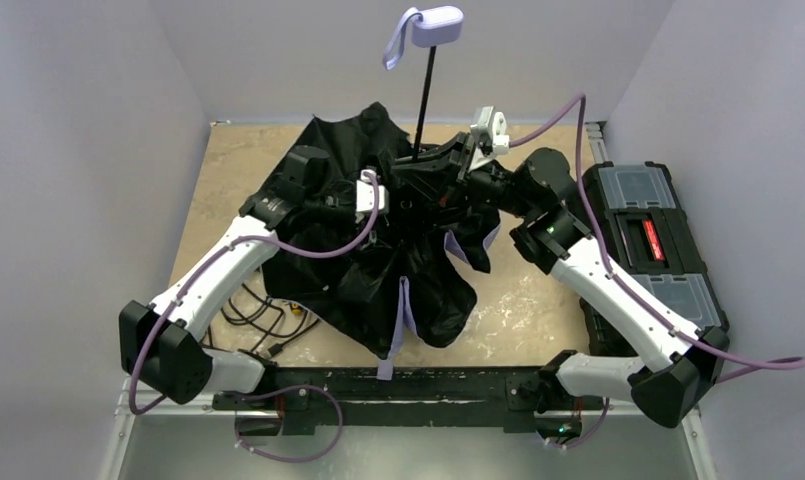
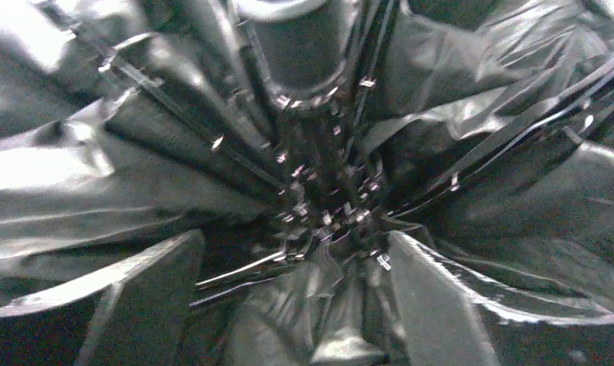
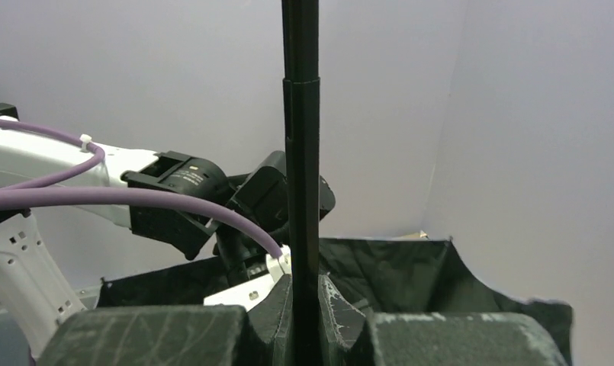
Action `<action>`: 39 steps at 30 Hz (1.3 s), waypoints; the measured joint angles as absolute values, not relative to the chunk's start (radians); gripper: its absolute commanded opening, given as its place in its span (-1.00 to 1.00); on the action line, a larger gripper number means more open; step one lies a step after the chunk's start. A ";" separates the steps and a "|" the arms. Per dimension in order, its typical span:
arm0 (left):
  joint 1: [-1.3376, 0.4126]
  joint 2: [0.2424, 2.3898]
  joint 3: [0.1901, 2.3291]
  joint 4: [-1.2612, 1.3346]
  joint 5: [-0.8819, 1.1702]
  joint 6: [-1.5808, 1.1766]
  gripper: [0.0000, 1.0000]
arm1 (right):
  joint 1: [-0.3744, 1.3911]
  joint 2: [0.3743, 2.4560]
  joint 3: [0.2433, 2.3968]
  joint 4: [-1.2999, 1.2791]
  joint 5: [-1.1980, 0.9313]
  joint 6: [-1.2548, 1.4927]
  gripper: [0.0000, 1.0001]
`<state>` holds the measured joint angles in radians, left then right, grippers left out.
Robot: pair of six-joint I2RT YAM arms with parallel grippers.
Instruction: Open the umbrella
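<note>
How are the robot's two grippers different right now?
The left gripper is open, fingers spread either side of the ribs; the right gripper is shut on the shaft. The left points into the black canopy; the right reaches across above it. Both work on one umbrella.

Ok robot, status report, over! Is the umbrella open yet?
Left tool open over the ribs. Right tool shut on the shaft. Umbrella upside down, cloth limp, only partly spread. Loose cables at its left edge.
</note>
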<state>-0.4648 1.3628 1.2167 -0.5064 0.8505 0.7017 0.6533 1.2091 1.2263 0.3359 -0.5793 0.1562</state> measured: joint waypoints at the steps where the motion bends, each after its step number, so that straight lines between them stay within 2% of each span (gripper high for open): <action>1: -0.459 1.354 1.212 -0.508 0.846 0.710 1.00 | 0.649 1.209 1.226 0.328 -0.580 0.157 -1.00; 10: -0.345 1.230 1.086 -0.523 0.846 0.845 1.00 | 0.599 1.209 1.208 0.234 -0.620 0.153 -1.00; 16: -0.375 1.178 1.097 -0.479 0.841 0.731 0.99 | 0.602 1.204 1.203 0.300 -0.619 0.172 -1.00; 24: -0.498 1.175 1.191 -0.344 0.839 0.516 0.42 | 0.611 1.202 1.203 0.406 -0.646 0.194 -1.00; 33: -0.509 1.195 1.249 -0.244 0.833 0.356 -0.22 | 0.612 1.204 1.203 0.416 -0.681 0.196 -1.00; 39: -0.538 1.228 1.255 -0.225 0.813 0.319 -0.37 | 0.614 1.206 1.203 0.416 -0.680 0.198 -1.00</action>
